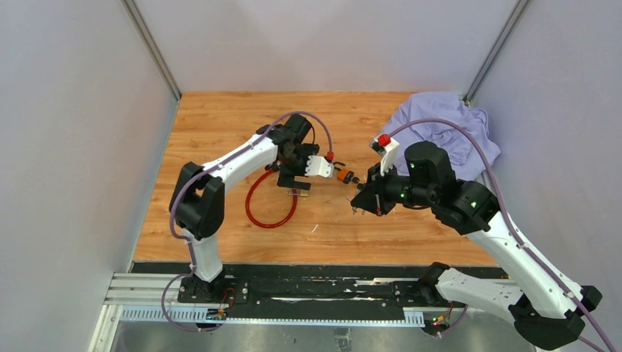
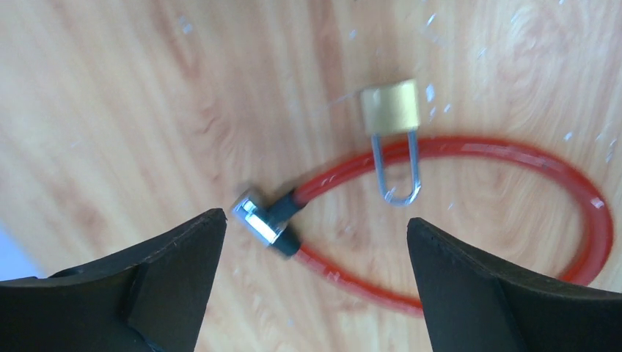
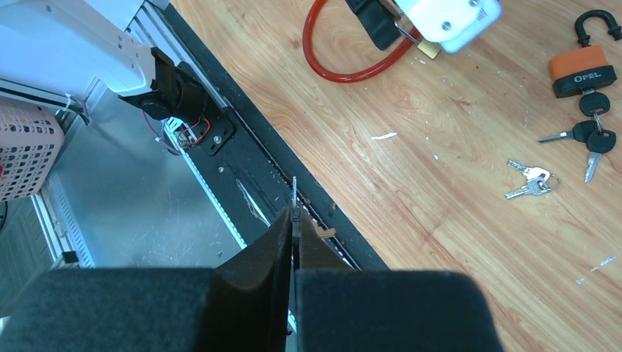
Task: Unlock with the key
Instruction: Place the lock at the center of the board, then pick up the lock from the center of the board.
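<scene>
My right gripper [image 3: 293, 220] is pressed tight together, pinching a thin silver key [image 3: 293, 192]; the blade pokes out just past the fingertips and is held up off the wooden table [image 1: 220, 117]. My left gripper [image 2: 315, 224] hovers with its fingers spread wide and nothing between them. Right below it a small brass padlock [image 2: 390, 106] lies flat on the wood, its silver shackle crossing a red plastic-coated cable loop [image 2: 513, 154]. Whether the shackle runs round the cable or only lies over it, I cannot tell. The cable's metal-capped end [image 2: 253, 214] sits close to one spread finger. Further out, between my two grippers, lies an orange padlock with a black shackle [image 3: 583, 70], marked OPEL. Black-headed keys [image 3: 594, 136] hang from its base, and a small bunch of silver keys [image 3: 532, 180] lies near them. In the far right corner a crumpled lavender cloth [image 1: 447, 132] is heaped against the wall
</scene>
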Robot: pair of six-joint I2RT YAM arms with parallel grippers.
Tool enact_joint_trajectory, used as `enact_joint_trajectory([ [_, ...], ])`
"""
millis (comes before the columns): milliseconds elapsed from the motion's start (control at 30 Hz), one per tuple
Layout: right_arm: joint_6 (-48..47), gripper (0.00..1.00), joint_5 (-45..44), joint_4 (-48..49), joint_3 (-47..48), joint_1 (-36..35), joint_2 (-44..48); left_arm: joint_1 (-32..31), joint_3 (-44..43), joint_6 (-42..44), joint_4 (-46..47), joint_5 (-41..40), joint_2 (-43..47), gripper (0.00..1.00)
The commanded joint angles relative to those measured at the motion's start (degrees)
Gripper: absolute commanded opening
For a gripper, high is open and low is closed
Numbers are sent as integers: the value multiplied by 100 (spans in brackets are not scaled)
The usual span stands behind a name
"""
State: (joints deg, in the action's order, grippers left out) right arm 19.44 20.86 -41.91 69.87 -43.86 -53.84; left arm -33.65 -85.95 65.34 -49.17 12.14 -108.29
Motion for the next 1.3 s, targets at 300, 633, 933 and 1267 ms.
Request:
enact_joint_trajectory([
  [300,-141,1,-22,-17,-125,-16,225,1034,585,-911,3997,-1457,2421,98],
  [633,-125,1,-17,60,-154,20,126,1043,2587,1800,2937,97,2866,98],
  [933,-98,0,-176,53,-36,36,-41,519,3103,2516,1753,341,2545,99],
  [1267,-38,1,-293,8,-3,114,-46,-19,3014,3031,1977,29,1923,99],
])
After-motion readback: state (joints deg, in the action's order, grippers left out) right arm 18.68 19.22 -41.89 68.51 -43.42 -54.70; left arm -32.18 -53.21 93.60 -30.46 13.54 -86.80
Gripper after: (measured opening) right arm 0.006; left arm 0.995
